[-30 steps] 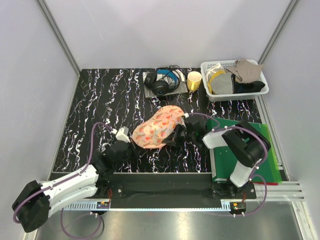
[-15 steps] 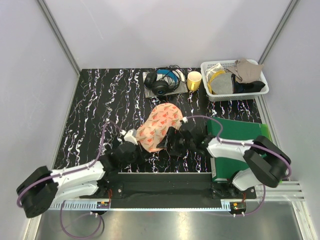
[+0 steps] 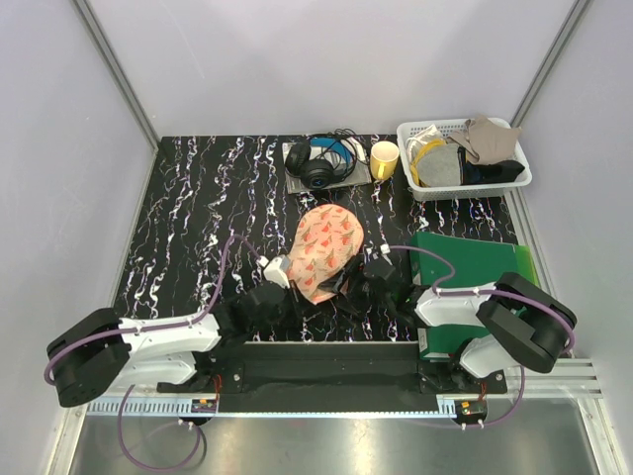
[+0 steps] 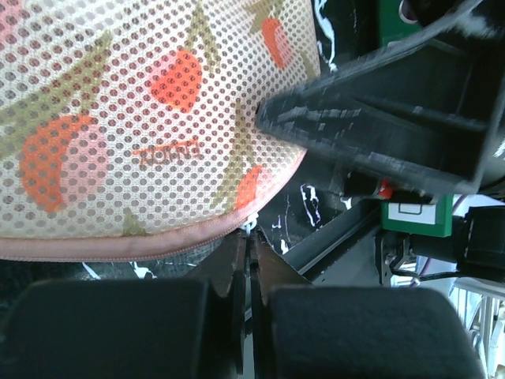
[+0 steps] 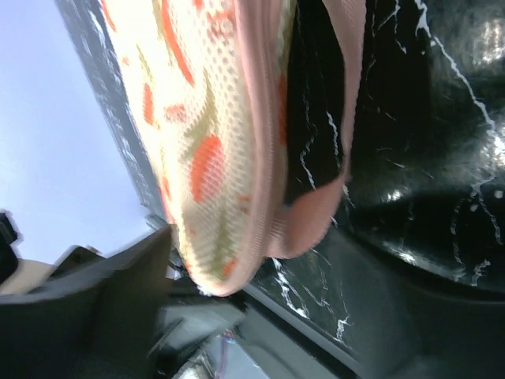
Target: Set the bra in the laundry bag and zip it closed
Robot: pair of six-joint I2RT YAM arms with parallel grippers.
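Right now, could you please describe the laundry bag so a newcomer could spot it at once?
On the black white-veined table, look near the middle, on the arms' side of the headphones. The laundry bag lies there, a rounded pouch. It alone is peach-pink mesh with red-green print and pink zipper edging.

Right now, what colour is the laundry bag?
Peach-pink laundry bag with red-and-green prints; clearest in the left wrist view.
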